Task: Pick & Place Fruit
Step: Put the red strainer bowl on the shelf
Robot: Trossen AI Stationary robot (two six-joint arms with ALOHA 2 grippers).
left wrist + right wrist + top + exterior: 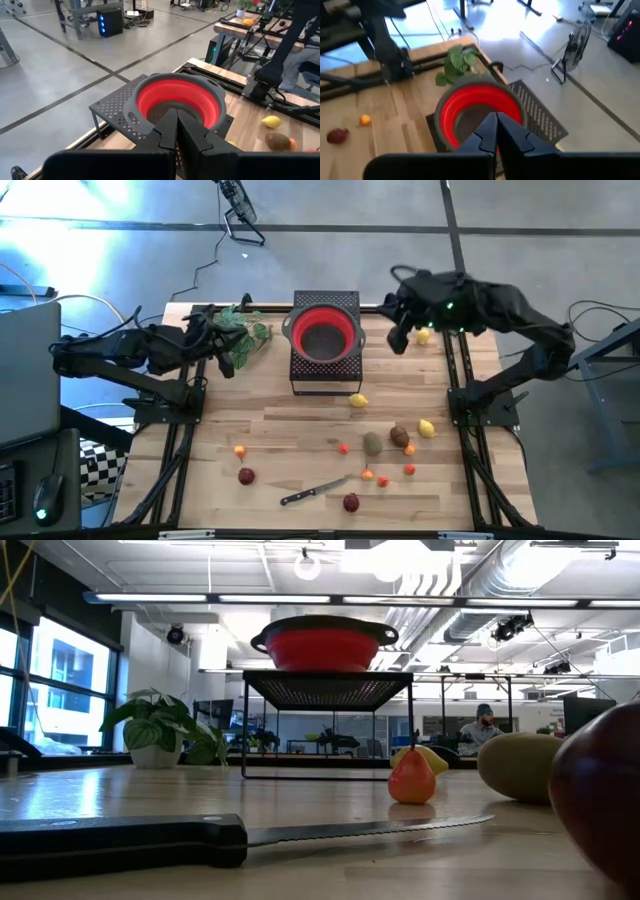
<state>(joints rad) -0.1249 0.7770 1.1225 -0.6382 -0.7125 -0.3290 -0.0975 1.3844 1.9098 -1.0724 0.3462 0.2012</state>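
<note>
Fruit: scattered over the near half of the table point(280, 420), from 4 to 7 o'clock of the red colander point(324, 335); none lies in the colander.
Lemons: one point(358, 401) just off the rack's near right corner, one point(427, 428) farther right, a third yellow piece point(424, 336) under the right arm at the far right.
Ovals: olive-green one point(373, 443) touching or just beside the brown one point(400, 436).
Dark red balls: one point(246, 476) near left, one point(351, 502) near the front edge.
Small orange and red pieces: too small to name; one point(240, 450) left, others around point(383, 476).
Colander: sits on a black mesh rack point(324, 368) at the far centre.
Knife point(313, 492): black-handled, lies between the two red balls; fills the foreground of the low view.
Leafy sprig point(240, 332): at 9 o'clock of the colander.
Left gripper point(176, 131): fingers pressed together, holding nothing, at the sprig, aimed at the colander.
Right gripper point(495, 131): fingers together, empty, at 3 o'clock of the colander.
Cut off: big dark red ball at the low view's right edge, only partly seen.
Background: seated person point(484, 726), far off.
</note>
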